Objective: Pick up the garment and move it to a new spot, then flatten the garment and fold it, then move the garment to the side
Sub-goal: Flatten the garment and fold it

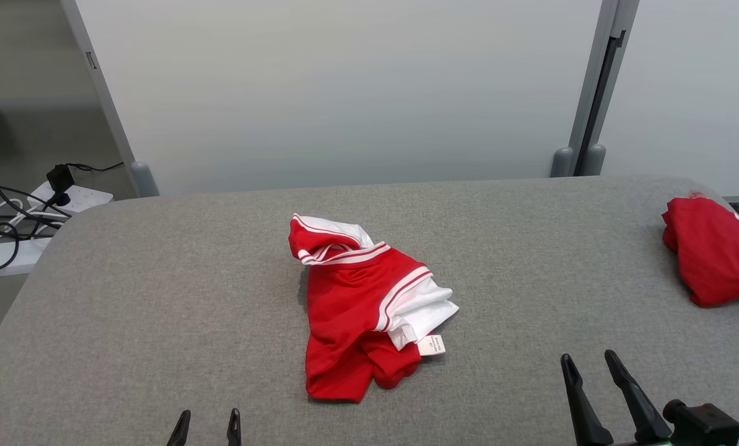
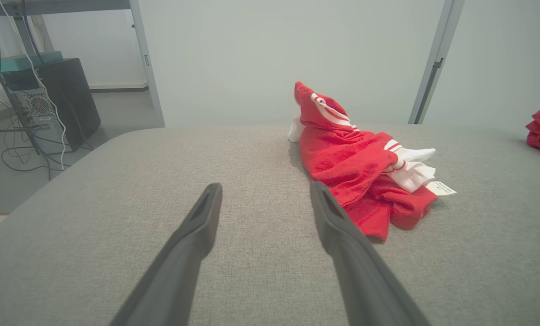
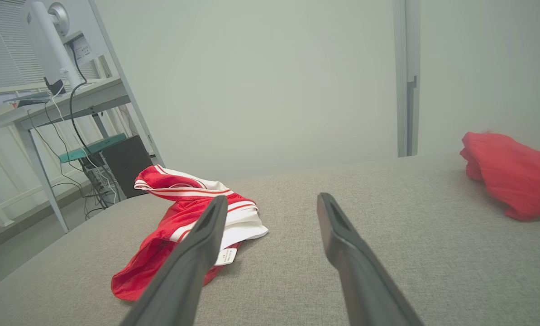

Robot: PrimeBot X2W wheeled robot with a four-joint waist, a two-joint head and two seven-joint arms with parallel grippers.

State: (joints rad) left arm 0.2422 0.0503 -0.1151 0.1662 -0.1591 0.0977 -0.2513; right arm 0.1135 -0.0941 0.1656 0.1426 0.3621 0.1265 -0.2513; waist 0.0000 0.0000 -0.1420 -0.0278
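Left claw (image 1: 210, 411) & right claw (image 1: 587, 355), both released & spread, gripping nothing, hang over the near edge of our bench (image 1: 158, 297). We see the crumpled red-and-white garment (image 1: 350, 310) mid-bench, ahead of & between them, touching neither, its white label (image 1: 432, 345) toward the near edge. Second red cloth (image 1: 713, 251) lies at right edge.
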